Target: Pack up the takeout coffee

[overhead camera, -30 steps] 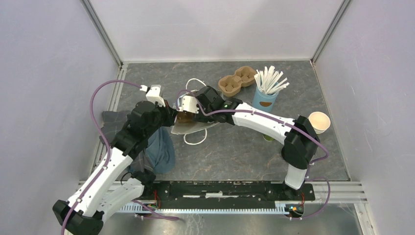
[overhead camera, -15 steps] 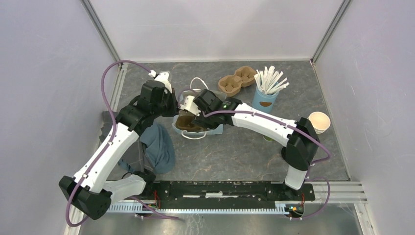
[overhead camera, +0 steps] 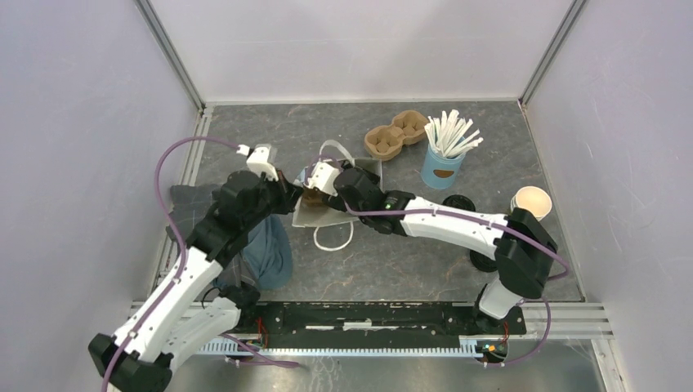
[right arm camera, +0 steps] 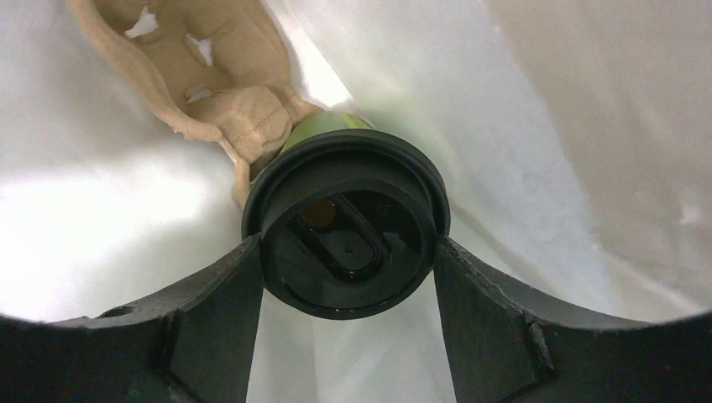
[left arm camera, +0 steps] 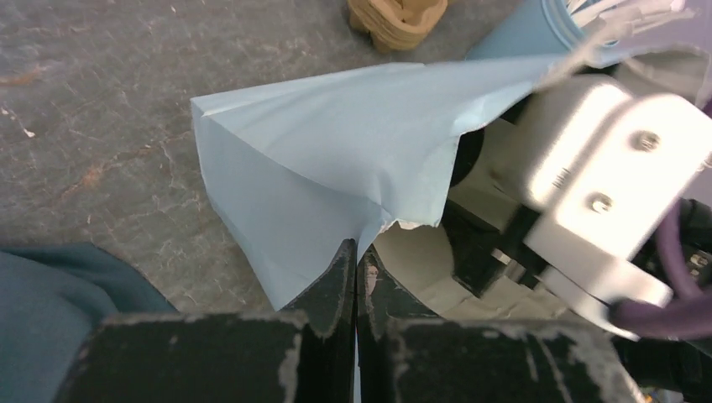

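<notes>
The takeout coffee, a green cup with a round black lid, is inside the light-blue paper bag, next to a brown pulp carrier. My right gripper reaches into the bag and its jaws press on both sides of the lid. In the top view only the right gripper's white wrist shows at the bag's mouth. My left gripper is shut on the torn rim of the bag and holds the mouth open. It sits at the bag's left side.
A brown cup carrier and a light-blue cup of white sticks stand at the back. A lidless cup is at the right, with loose black lids nearby. A blue-grey cloth lies under the left arm.
The left arm swung toward the back, then came back, still at the bag's rim. The right arm has moved toward the near side, and the bag has shifted with it.
</notes>
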